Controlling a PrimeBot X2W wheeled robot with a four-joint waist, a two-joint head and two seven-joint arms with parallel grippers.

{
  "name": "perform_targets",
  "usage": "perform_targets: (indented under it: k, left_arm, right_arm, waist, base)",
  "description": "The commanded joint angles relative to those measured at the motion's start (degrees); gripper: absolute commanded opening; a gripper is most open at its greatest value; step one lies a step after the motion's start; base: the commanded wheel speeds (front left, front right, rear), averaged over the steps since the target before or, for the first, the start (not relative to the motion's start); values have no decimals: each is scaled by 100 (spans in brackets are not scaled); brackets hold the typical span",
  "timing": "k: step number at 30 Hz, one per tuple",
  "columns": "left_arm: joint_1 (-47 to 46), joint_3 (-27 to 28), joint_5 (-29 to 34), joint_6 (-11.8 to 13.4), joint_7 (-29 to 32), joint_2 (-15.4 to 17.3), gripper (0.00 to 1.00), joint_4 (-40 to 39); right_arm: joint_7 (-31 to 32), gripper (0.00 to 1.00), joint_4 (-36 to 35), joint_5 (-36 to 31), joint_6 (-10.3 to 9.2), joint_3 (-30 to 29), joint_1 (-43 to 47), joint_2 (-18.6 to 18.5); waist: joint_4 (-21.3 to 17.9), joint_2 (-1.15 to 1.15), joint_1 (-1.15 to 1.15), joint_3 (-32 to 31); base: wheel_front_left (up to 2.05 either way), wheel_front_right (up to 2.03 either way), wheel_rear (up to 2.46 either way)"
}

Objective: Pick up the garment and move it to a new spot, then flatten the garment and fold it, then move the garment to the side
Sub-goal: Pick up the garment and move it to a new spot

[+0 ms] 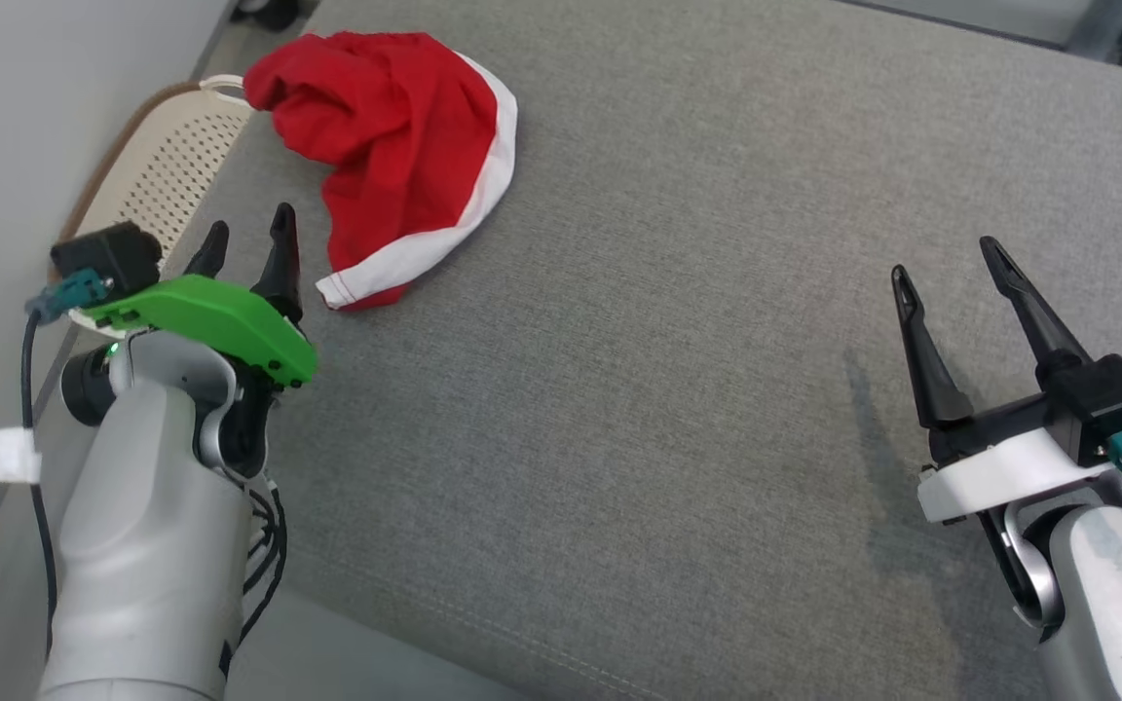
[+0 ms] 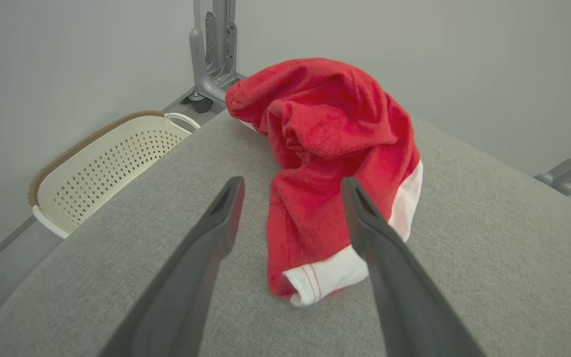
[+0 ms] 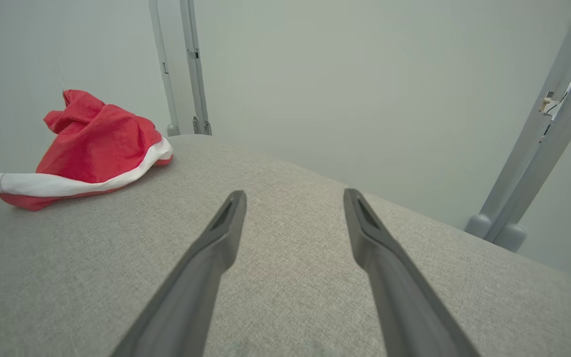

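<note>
The garment (image 1: 395,146) is red cloth with a white band, crumpled in a heap near the far left corner of the grey cushioned surface (image 1: 678,389). My left gripper (image 1: 249,229) is open, just left of the garment's near white end and clear of it. In the left wrist view the garment (image 2: 325,163) lies ahead between my left gripper's (image 2: 293,186) spread fingers, untouched. My right gripper (image 1: 946,258) is open over bare cushion at the right, far from the cloth. The right wrist view shows the garment (image 3: 92,148) off to the left of my open right gripper (image 3: 295,196).
A cream perforated basket (image 1: 167,166) stands on the floor beside the cushion's left edge, by the wall; it also shows in the left wrist view (image 2: 107,163). Grey metal frame posts (image 3: 538,148) rise behind the cushion. The cushion's front edge runs below both arms.
</note>
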Motion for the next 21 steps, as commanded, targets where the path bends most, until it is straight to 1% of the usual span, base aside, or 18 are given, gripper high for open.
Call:
perform_targets:
  k: [1, 4, 6, 7, 9, 12, 17, 18, 19, 21]
  left_arm:
    - [-359, -89, -213, -51, 233, 56, 100, 409]
    - [-623, -388, -473, -67, 672, 87, 100, 808]
    - [-701, -621, -713, -65, 918, 150, 100, 883]
    - [-701, -621, -713, -65, 918, 150, 100, 883]
    - [-703, -872, -881, -67, 1106, 287, 100, 927]
    - [-698, -1187, -1052, -67, 1205, 464, 100, 1033]
    - [-777, -1446, -1076, -56, 1144, 667, 100, 1507]
    - [-801, -1498, -1031, -56, 1100, 689, 20, 1597]
    - [-825, -1574, -1007, -57, 1085, 683, 0, 1647]
    - [-883, -1726, -1031, -57, 1061, 652, 0, 1606]
  right_arm:
    - [62, 100, -111, 39, -2, -13, -121, -68]
    - [86, 100, -182, 39, -2, -34, -154, -82]
    - [88, 100, -206, 31, -2, -61, -160, -88]
    - [88, 100, -206, 31, -2, -61, -160, -88]
    - [73, 100, -215, 35, -2, -89, -175, -74]
    - [55, 100, -211, 42, -2, -76, -224, -47]
    - [41, 100, -239, 42, -2, -57, -295, 0]
    - [33, 100, -228, 43, -2, -61, -305, 10]
    - [18, 100, -217, 45, -2, -73, -309, 25]
    - [-18, 100, -185, 68, -2, -125, -291, 70]
  waist:
    - [-562, 0, 0, 755]
    - [-679, 0, 0, 864]
    - [-730, 0, 0, 910]
    - [-730, 0, 0, 910]
    - [-757, 0, 0, 927]
    - [-822, 0, 0, 928]
    - [-959, 0, 0, 893]
    - [-992, 0, 0, 870]
    - [-1024, 0, 0, 841]
    - [-1078, 0, 0, 777]
  base:
    - [0, 0, 0]
    - [0, 0, 0]
    - [0, 0, 0]
    - [0, 0, 0]
    - [0, 0, 0]
    - [0, 0, 0]
    - [0, 0, 0]
    - [0, 0, 0]
    - [0, 0, 0]
    - [0, 0, 0]
